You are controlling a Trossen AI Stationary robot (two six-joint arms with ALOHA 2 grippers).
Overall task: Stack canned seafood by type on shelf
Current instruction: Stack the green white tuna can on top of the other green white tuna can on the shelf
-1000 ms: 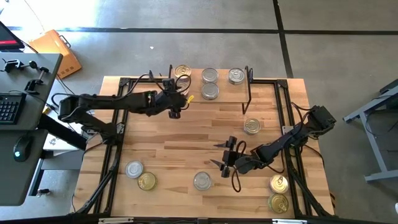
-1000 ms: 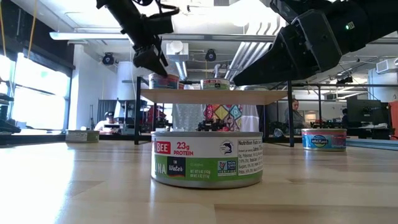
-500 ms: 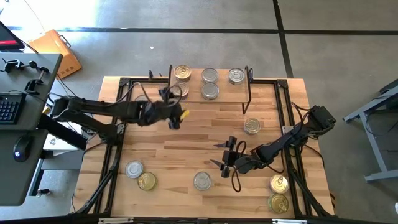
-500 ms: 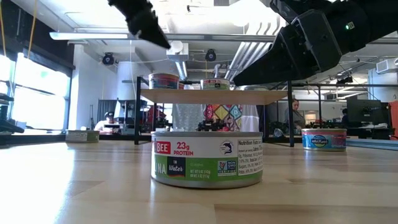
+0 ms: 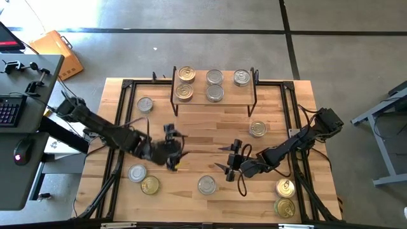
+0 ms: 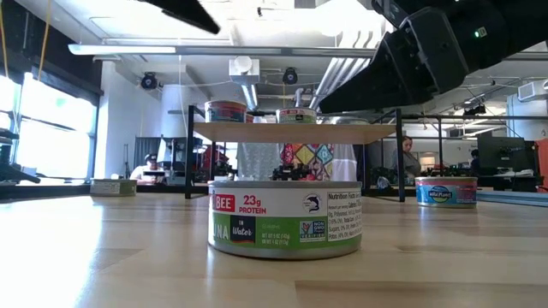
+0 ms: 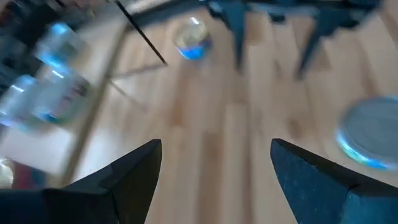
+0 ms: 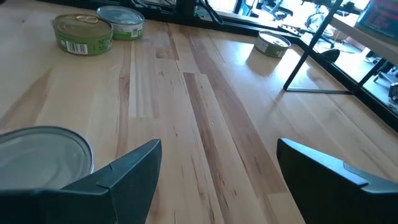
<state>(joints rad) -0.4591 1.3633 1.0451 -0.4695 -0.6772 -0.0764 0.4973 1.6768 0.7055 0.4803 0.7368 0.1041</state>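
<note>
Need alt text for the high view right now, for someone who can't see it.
Overhead: the shelf at the table's far edge holds five tins, two gold-lidded and three silver-lidded. Both open, empty grippers, left and right, hover mid-table; seven more tins lie scattered on the slatted tabletop.

The wooden slatted surface (image 5: 191,137) stands on a grey concrete floor (image 5: 191,16) crossed by dark seams. A dark desk (image 5: 19,146) with a keyboard (image 5: 7,109) and mouse (image 5: 21,152) sits beside it, near an orange case (image 5: 60,51). Beyond, the low view shows bright windows (image 6: 34,128), white ceiling ducts (image 6: 257,81), fluorescent lights (image 6: 128,50) and monitors (image 6: 497,154).
</note>
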